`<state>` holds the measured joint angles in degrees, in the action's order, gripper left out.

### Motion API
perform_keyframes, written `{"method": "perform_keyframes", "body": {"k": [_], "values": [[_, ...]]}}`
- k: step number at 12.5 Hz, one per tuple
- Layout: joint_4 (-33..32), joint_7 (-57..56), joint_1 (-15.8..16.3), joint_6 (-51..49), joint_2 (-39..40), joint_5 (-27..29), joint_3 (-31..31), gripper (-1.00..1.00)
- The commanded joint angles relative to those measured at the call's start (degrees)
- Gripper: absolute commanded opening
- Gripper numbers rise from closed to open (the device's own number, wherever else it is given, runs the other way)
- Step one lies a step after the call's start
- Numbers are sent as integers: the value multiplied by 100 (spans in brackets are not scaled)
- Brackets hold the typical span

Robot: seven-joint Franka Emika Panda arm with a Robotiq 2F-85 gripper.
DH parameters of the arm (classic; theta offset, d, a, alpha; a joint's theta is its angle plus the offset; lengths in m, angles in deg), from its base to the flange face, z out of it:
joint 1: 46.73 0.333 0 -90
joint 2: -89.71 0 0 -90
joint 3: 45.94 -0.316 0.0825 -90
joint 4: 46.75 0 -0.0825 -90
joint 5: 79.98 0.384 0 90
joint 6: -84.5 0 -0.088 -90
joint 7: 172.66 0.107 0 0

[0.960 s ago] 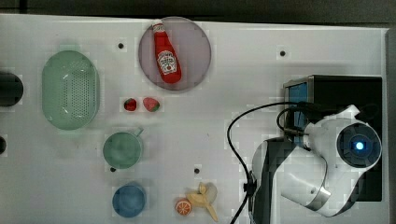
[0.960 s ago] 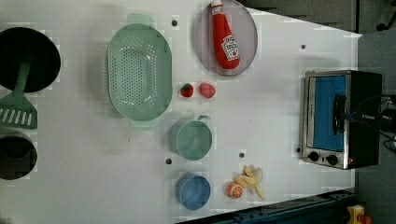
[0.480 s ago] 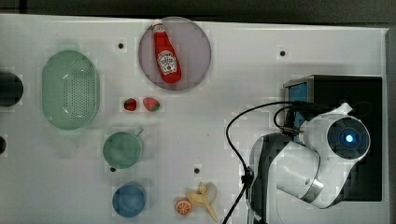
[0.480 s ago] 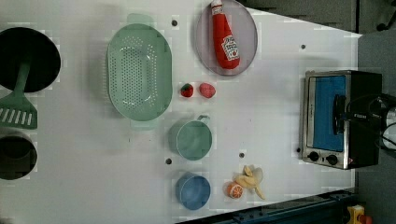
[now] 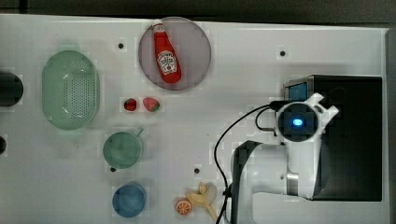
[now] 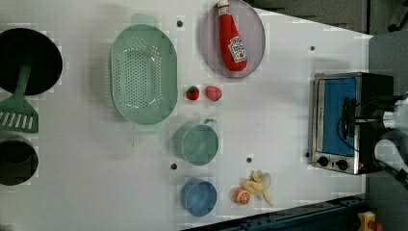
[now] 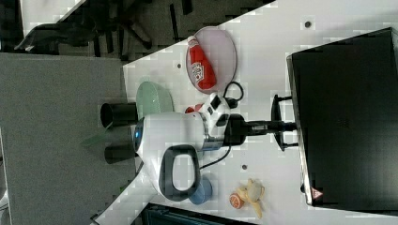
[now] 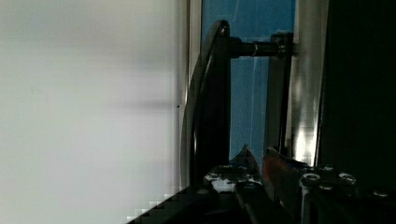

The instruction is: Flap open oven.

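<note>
At the left view's right edge I have the toaster oven (image 6: 353, 120) on the white surface (image 6: 279, 125) — its blue glass door (image 6: 339, 115) faces the left view's left, toward the colander (image 6: 143, 79). The oven's long axis runs up and down the left view, knobs (image 6: 332, 163) at the lower corner. The door looks shut, flat against the silver frame. The dark bar handle (image 7: 280, 123) stands off the door, parallel to that long axis. My end effector (image 7: 285, 125) reaches steeply down at the handle's middle, fingers narrowed and apparently clenched around the bar — contact I read from the right view.
</note>
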<state>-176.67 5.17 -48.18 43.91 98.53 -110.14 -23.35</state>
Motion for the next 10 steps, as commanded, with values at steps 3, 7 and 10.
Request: {"method": "perform_keyframes", "body": {"k": [3, 7, 10], "values": [[-70, 1774, 350, -345, 86, -575, -466, -65], [-72, 2740, 476, -501, 435, -1027, -875, -65], [-69, 3974, 660, -617, 816, -1759, -1123, -65]]}}
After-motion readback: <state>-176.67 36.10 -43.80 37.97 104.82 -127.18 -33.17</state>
